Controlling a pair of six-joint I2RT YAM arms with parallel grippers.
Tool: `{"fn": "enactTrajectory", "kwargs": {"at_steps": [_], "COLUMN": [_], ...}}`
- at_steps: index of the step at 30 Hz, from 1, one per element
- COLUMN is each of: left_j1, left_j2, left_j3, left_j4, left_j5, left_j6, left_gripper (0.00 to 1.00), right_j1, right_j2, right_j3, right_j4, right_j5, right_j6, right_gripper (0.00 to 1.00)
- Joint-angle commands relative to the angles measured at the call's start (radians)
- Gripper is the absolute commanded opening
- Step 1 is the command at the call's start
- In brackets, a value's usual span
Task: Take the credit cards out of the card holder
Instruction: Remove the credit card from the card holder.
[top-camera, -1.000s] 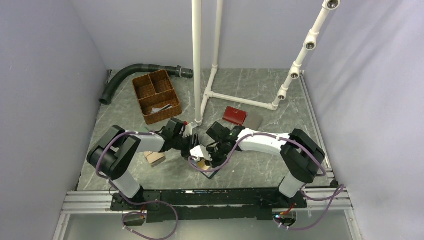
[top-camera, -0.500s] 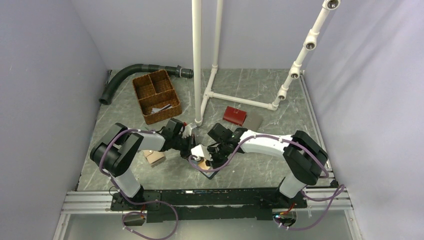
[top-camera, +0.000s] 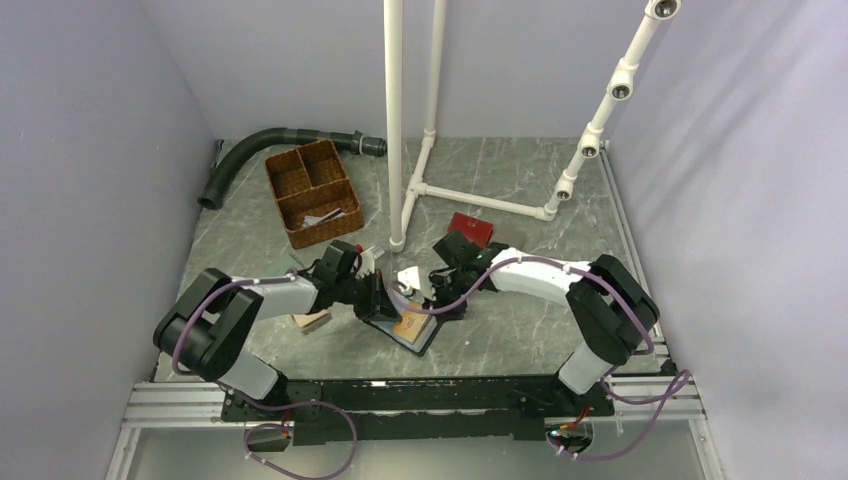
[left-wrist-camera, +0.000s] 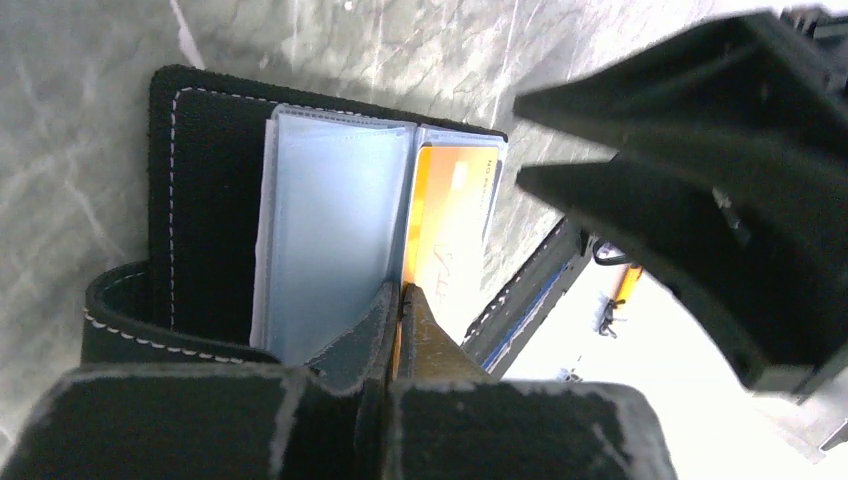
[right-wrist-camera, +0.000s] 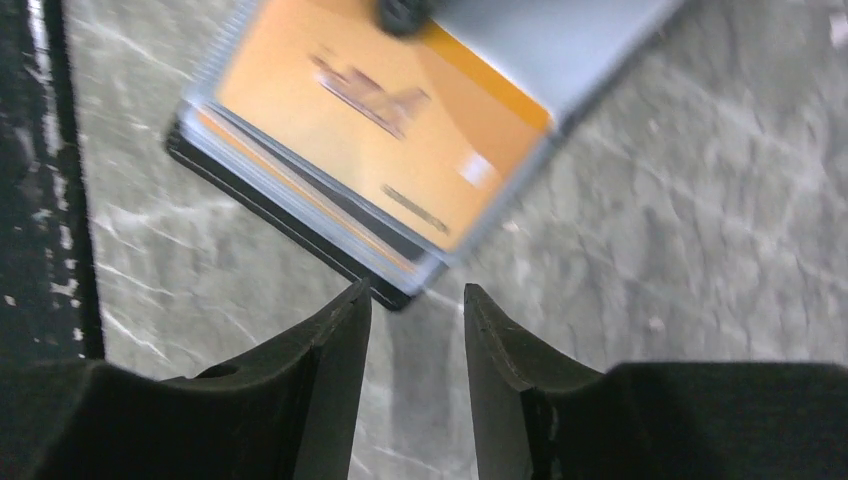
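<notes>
Card holder (left-wrist-camera: 215, 215) open flat on bench (top-camera: 520, 330), orange-yellow card (left-wrist-camera: 450, 235) in clear sleeve. Left tool (left-wrist-camera: 400, 310) pressing at the sleeves' fold, closure unclear. Right tool (right-wrist-camera: 415, 345) slightly parted, empty. Likely light, stiff, slippery: best pinched by exposed short edge.

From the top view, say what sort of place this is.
Likely a lab robot test cell, not a home: plain walls enclosing a marble-look table, two arms bolted to an aluminium rail, and a white pipe frame as props.
</notes>
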Motion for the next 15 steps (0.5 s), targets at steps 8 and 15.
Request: {"fn": "enactTrajectory", "kwargs": {"at_steps": [8,15], "left_j1": [-0.031,-0.103], "left_j2": [-0.190,-0.319], "left_j3": [-0.064,-0.091], "left_j4": [0.047,0.095], "left_j5": [-0.105,-0.197], "left_j6": [0.024,0.151], "left_gripper": [0.00,0.00], "right_j1": [-0.228,-0.277], "right_j2": [0.047,0.189], "right_j3": [0.065,0.169], "right_j4": [-0.077,-0.146], "right_j5": [-0.389,-0.557], "right_j6": [0.176,0.228], "right_gripper": [0.68,0.74]}}
